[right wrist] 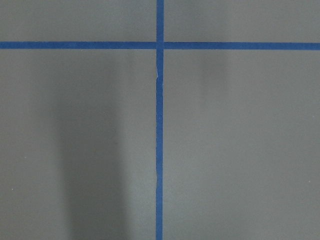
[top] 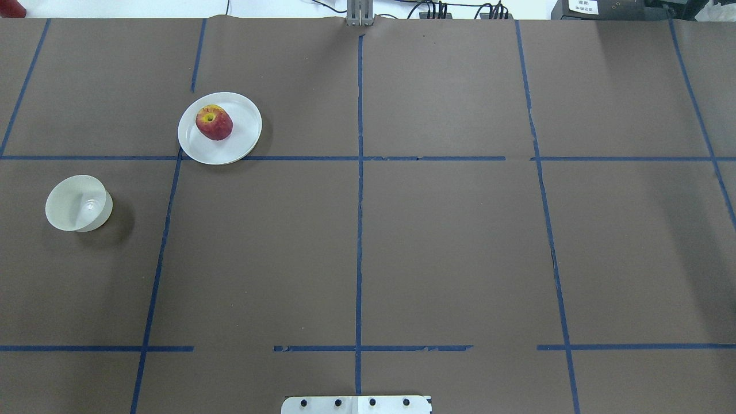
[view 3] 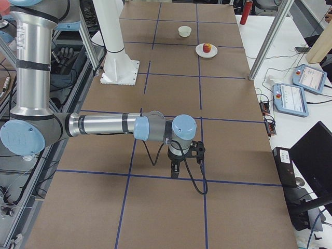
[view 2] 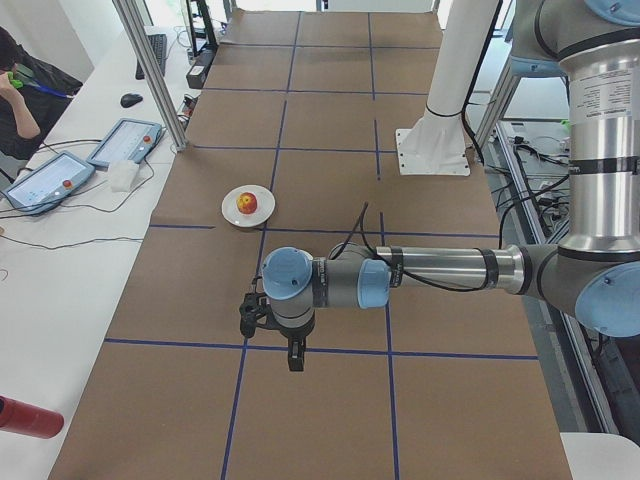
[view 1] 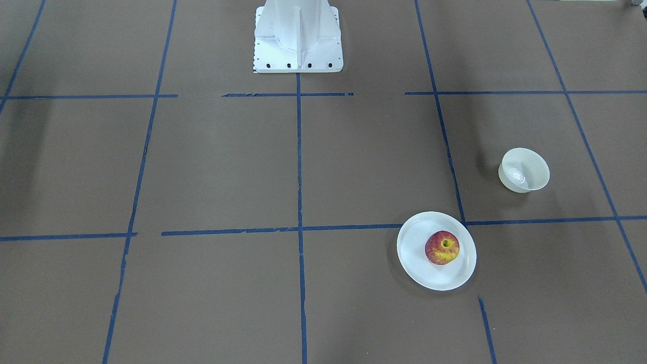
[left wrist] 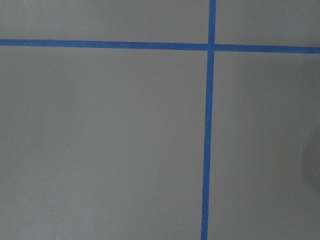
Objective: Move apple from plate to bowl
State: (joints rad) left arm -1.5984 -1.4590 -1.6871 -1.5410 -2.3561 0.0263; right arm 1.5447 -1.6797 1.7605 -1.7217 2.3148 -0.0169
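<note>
1. I see the apple [view 1: 442, 247] sitting on the plate [view 1: 419, 263], stem dimple up, red with yellow patches.
2. In the overhead view the apple lies a little off the plate's middle, toward the plate's far-left part.
3. The plate rests on the brown bench [view 1: 227, 162] on the robot's left half, its edge overlapping a crossing of the blue tape lines [top: 360, 230].
4. The bowl [view 1: 523, 170] stands upright on the bench, apart from the plate, farther out to the robot's left and nearer the robot than the plate is.
5. The left arm [view 2: 440, 270] reaches out level over the bench, wrist turned down. It hangs well short of the plate and touches nothing.
6. The left jaws show only in the side view, as a small dark shape that seems to point at the bench. I cannot tell whether they are spread or pressed together.
7. The right arm [view 3: 104, 124] reaches out the same way on the other half of the bench, well apart from the apple, plate and bowl.
8. The right jaws also show only from the side, so I cannot tell how they stand.
9. Both wrist cameras look straight down at bare bench with one tape crossing each.
</note>
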